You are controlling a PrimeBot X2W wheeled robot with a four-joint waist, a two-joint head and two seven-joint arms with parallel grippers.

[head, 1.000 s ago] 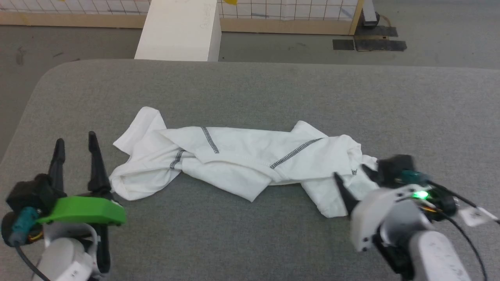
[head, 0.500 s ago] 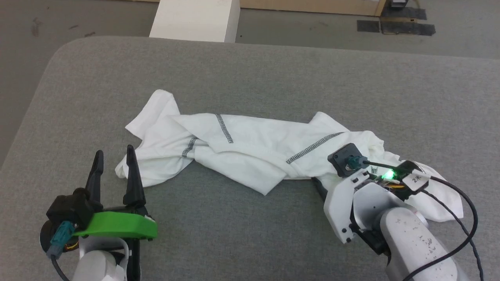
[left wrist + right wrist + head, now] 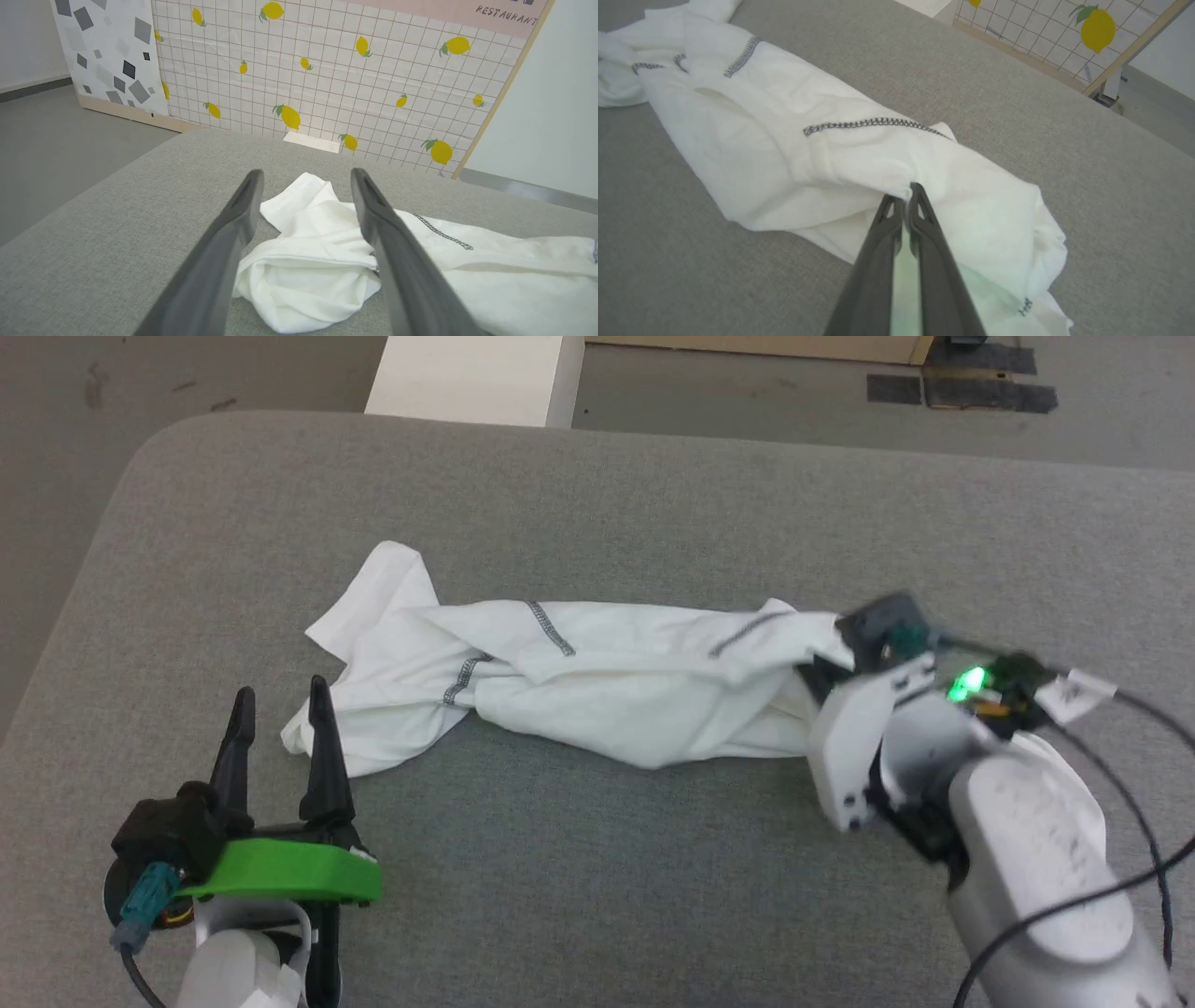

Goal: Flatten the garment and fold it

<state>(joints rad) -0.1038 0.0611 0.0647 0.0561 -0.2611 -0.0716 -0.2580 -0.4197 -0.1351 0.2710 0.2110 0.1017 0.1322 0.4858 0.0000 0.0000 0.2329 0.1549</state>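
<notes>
Fabric of the garment [image 3: 607,695] sat pinched in my right jaws, which were pressed together on a fold near its right end. In the right wrist view the two dark fingers [image 3: 873,270] met at their tips with white cloth gathered into a small ridge around them. The garment itself lay as a long, crumpled, twisted band running left to right across the middle of the grey bench [image 3: 597,485], with lines of dark grey stitching [image 3: 551,627] showing on its upper folds. My left jaws stood wide apart and held nothing. They were well above the bench at the garment's left end, and the left wrist view showed the bunched, rolled end of the cloth between the two spread fingers [image 3: 224,261] and just beyond them. I could not tell whether the finger nearer the garment touched it. A green light [image 3: 966,683] glowed on my right wrist. Past the far edge of the bench a white box [image 3: 476,378] stood on the grey floor [image 3: 187,373], and behind it a tiled panel with lemons [image 3: 327,70].
</notes>
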